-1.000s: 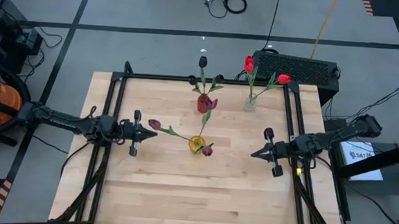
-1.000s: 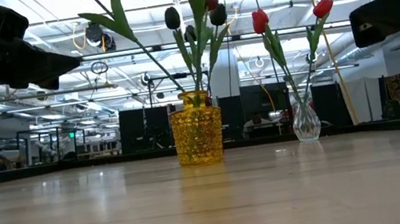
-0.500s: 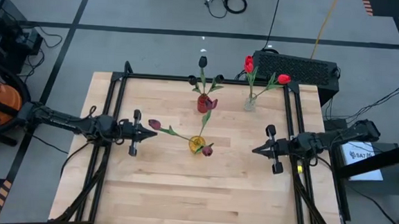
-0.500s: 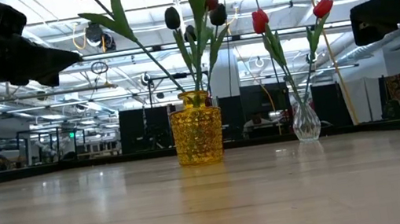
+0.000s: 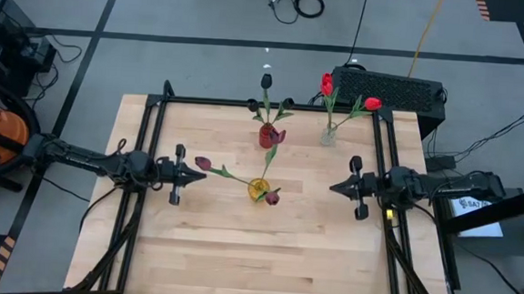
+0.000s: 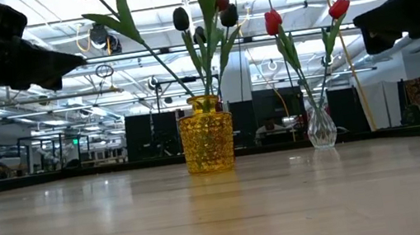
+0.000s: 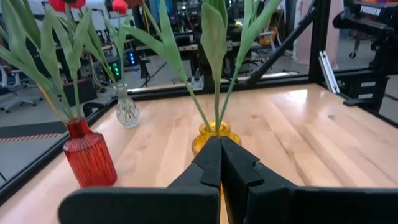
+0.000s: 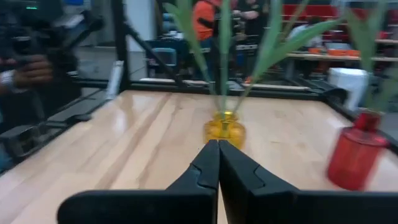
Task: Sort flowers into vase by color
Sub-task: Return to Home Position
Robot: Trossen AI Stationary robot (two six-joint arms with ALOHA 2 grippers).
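Three vases stand on the wooden table. A yellow vase [image 5: 258, 190] at the middle holds maroon tulips [image 5: 203, 163] by their stems. A red vase [image 5: 267, 135] behind it holds near-black tulips [image 5: 266, 80]. A clear vase [image 5: 328, 135] at the far right holds bright red tulips [image 5: 372, 104]. My left gripper [image 5: 191, 175] is shut, level, left of the yellow vase [image 7: 214, 134]. My right gripper [image 5: 331, 187] is shut, level, right of the yellow vase [image 8: 225, 127]. Neither touches anything.
A black metal frame [image 5: 154, 131] borders the table along its left, far and right sides. A black box [image 5: 389, 89] sits beyond the far right corner. Bare wood lies between the vases and the near edge [image 5: 254, 274].
My right gripper has swung toward the table's far edge and a little left, staying shut and level, so it now points at the yellow vase. The left gripper and the vases have kept still.
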